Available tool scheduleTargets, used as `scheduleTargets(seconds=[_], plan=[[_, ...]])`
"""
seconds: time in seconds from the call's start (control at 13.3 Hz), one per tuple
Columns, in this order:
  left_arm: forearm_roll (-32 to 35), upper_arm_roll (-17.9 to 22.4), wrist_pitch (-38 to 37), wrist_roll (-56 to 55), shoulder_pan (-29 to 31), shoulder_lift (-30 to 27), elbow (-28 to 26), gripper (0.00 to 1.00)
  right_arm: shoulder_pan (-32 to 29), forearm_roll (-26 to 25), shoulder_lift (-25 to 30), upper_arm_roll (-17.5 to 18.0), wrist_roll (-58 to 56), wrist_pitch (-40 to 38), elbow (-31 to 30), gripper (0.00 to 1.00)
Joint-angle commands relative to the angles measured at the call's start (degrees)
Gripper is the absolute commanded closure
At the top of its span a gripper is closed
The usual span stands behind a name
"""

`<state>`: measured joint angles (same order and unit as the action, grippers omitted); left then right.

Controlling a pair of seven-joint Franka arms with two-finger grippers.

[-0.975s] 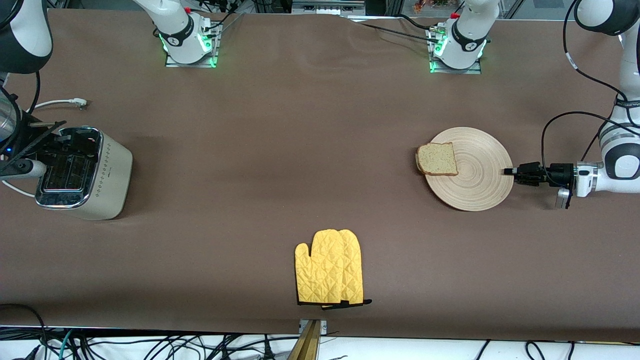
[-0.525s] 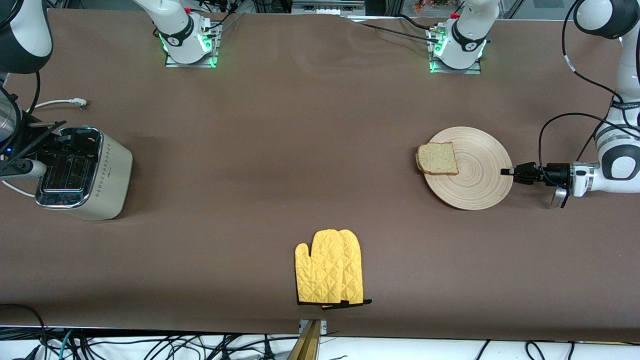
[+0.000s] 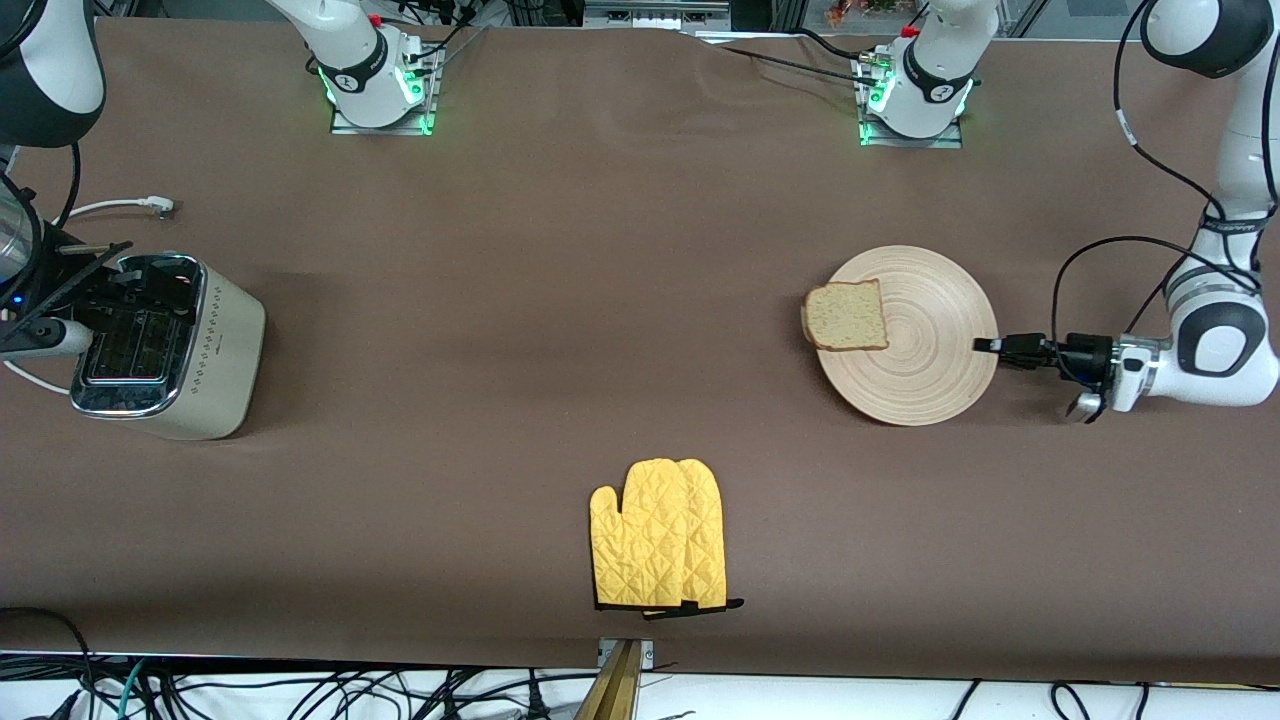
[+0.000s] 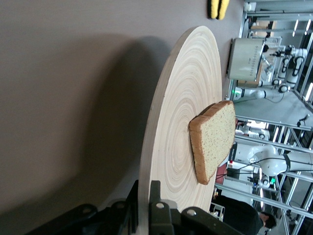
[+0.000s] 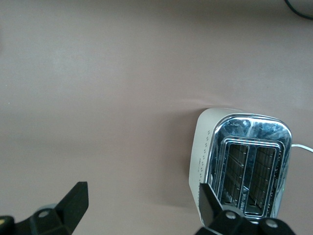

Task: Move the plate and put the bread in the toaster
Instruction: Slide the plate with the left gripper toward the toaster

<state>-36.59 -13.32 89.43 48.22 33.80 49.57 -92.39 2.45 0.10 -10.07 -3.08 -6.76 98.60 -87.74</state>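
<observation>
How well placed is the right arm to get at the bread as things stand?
Probably not well: the right hand hangs open over the toaster, while the bread lies on the plate at the left arm's end.

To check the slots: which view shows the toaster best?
The right wrist view: the toaster appears from above, both slots open to sight. The front view shows it partly hidden; the left wrist view shows it small.

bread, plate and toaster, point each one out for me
bread [image 3: 846, 316], front view, middle of the slice's top face
plate [image 3: 925, 375], front view, bare wood near the rim
toaster [image 3: 225, 350], front view, cream side panel
</observation>
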Motion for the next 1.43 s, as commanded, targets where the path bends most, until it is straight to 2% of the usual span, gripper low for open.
scheduleTargets(seconds=[0.0, 0.15, 0.38, 0.6, 0.75, 0.97, 1.05, 1.12, 1.2, 1.27, 1.35], plan=[[-2.52, -4.07, 1.7, -2.42, -2.77, -1.23, -0.07, 1.0, -0.25, -0.19, -0.03, 0.1, 0.7, 0.01, 0.46, 0.0], [-4.36, -8.45, 8.09, -3.04, -3.92, -1.41, -2.26, 1.0, -0.08, -0.28, 0.05, 0.1, 0.17, -0.17, 0.46, 0.0], [-10.76, -16.19, 22.06, -3.31, -6.54, -1.32, -7.36, 1.0, -0.25, -0.45, -0.03, 0.1, 0.7, -0.43, 0.2, 0.0], [-18.85, -16.83, 30.17, -3.49, -14.62, -0.62, -8.95, 1.0, -0.69, -0.8, -0.38, -0.25, 0.61, -0.26, 0.2, 0.0], [-20.71, -16.83, 34.83, -2.96, -18.32, -0.27, -10.17, 1.0, -1.04, -0.98, -0.74, -0.17, 0.61, -0.08, 0.2, 0.0], [-23.26, -16.83, 35.99, -2.61, -21.14, 0.52, -10.36, 1.0, -1.04, -0.98, -1.61, -0.17, 0.7, -0.34, 0.11, 0.0], [-23.27, -16.74, 36.26, -2.78, -21.15, 0.44, -10.36, 0.77, -0.96, -0.89, -2.14, -0.17, 0.7, -0.52, 0.02, 0.0], [-23.0, -16.65, 36.26, -2.96, -21.15, 0.44, -10.27, 0.42, -1.04, -0.72, -2.32, -0.17, 0.87, -0.61, -0.15, 0.0], [-22.91, -16.65, 36.26, -2.87, -21.06, 0.44, -10.36, 0.33, -1.04, -0.19, -2.93, -0.17, 0.96, -0.61, -0.24, 0.0], [-22.83, -16.57, 36.26, -2.96, -21.06, 0.44, -10.36, 0.17, -0.96, 0.25, -3.54, -0.08, 0.96, -0.61, -0.5, 0.0], [-22.65, -16.48, 36.26, -3.04, -20.97, 0.35, -10.36, 0.1, -0.78, 2.17, -3.72, -0.08, 0.96, -0.52, -1.11, 0.0]])
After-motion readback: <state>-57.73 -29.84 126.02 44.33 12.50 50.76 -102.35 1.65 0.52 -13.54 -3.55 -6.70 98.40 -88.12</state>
